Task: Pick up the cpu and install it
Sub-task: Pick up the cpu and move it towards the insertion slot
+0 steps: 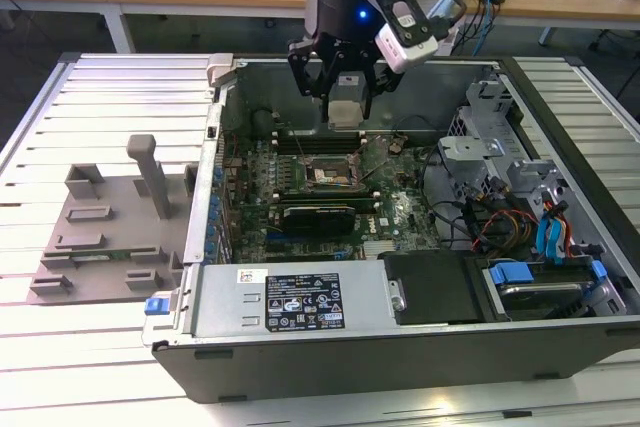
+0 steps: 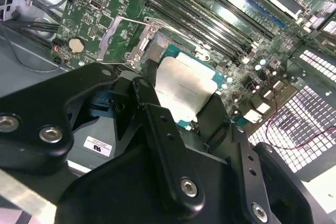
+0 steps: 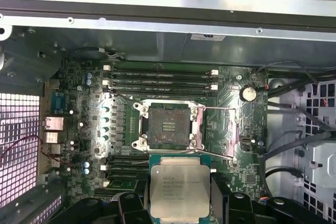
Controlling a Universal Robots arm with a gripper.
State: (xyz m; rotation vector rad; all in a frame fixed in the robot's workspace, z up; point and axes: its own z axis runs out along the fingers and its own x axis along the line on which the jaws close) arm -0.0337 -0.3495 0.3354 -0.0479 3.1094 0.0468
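**Fig. 1.** Transfer step, chip in hand. The gripper (image 1: 343, 97) is clamped on the cpu (image 1: 344, 115) and hangs inside the open computer case (image 1: 520, 63), above the motherboard (image 1: 400, 212). In both wrist views 2 fingers (image 3: 226, 203) press on opposite edges of the cpu (image 3: 179, 192), which is level, with its metal plate toward the cameras and clear of the board. The socket (image 3: 168, 126) sits just beside the chip's outline. Its contacts are bare and its clamp frame (image 2: 123, 35) is swung aside.

Judgement: pick-up is done and the chip is not yet seated. Seating calls for the chip to be centred square over the socket w/ edges and corner marks matched. It also calls for a level descent w/o sideways drag across the contacts. The memory slots (image 3: 160, 80) nearby leave the fingers limited room.
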